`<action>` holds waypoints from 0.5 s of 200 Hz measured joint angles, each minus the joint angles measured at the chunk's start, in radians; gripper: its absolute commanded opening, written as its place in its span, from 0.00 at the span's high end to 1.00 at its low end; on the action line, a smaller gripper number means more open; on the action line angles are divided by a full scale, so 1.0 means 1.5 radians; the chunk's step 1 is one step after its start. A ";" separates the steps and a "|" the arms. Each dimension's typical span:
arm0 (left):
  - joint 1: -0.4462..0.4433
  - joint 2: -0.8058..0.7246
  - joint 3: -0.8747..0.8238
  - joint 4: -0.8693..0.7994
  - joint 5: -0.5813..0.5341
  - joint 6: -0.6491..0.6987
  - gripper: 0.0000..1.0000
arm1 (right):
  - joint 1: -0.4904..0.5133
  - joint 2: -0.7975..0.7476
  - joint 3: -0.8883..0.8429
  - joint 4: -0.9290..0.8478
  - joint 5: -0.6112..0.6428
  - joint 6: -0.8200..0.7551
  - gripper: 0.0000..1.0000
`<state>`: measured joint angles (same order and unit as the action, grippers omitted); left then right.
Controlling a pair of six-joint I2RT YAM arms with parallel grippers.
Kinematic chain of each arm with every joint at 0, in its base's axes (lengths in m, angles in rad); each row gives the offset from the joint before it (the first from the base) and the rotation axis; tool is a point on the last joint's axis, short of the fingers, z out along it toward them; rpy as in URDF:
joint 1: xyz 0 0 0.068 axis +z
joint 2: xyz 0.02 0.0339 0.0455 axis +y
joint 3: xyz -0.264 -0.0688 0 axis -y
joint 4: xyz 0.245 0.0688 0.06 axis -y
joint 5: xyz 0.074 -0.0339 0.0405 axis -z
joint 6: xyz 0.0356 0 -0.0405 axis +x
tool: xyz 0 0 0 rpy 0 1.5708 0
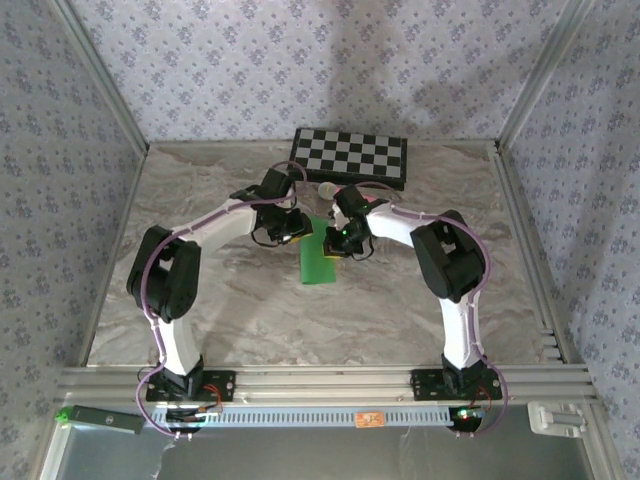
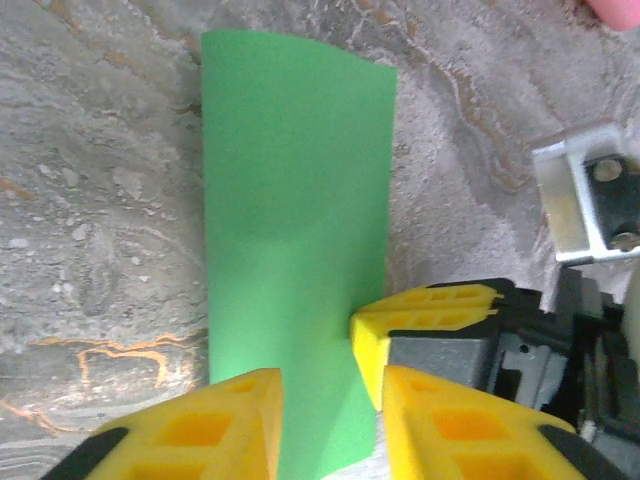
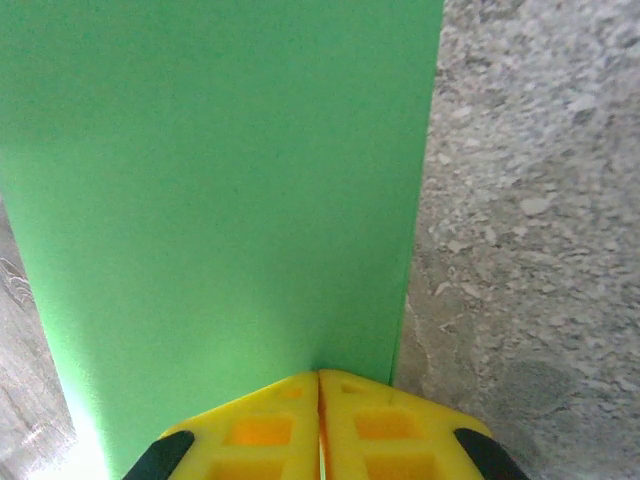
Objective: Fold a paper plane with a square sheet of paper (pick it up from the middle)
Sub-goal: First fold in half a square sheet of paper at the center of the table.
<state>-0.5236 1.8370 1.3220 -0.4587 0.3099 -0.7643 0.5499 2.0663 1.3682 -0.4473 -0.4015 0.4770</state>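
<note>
The square sheet of paper (image 1: 318, 262) is bright green and lies on the marbled table as a narrow rectangle, doubled over lengthwise; a two-layer edge shows in the right wrist view (image 3: 220, 180). My right gripper (image 3: 319, 375) is shut, resting on the sheet about midway along its right long edge (image 1: 338, 243). My left gripper (image 2: 333, 385) hovers partly open by the sheet's left edge, right beside the right gripper's fingers (image 2: 425, 305). In the top view the left gripper (image 1: 293, 228) is just left of the sheet. A paper plane is out of view.
A black-and-white checkered board (image 1: 350, 156) lies at the back of the table. A microphone with a white head (image 1: 326, 188) and pink handle (image 2: 615, 10) rests just behind the grippers. Patterned walls close in the table on three sides.
</note>
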 measured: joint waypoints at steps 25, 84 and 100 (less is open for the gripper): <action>0.000 0.001 -0.013 0.019 0.031 -0.014 0.83 | 0.000 0.004 0.008 -0.011 0.001 0.000 0.90; -0.019 0.062 -0.012 0.051 0.115 -0.028 0.91 | 0.000 0.017 0.033 -0.042 -0.002 0.000 0.90; -0.022 0.079 -0.012 0.049 0.122 -0.028 0.92 | 0.000 0.019 0.037 -0.048 -0.002 0.000 0.90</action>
<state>-0.5568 1.9560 1.3045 -0.3851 0.4923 -0.8062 0.5503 2.0941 1.4235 -0.5186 -0.4038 0.4774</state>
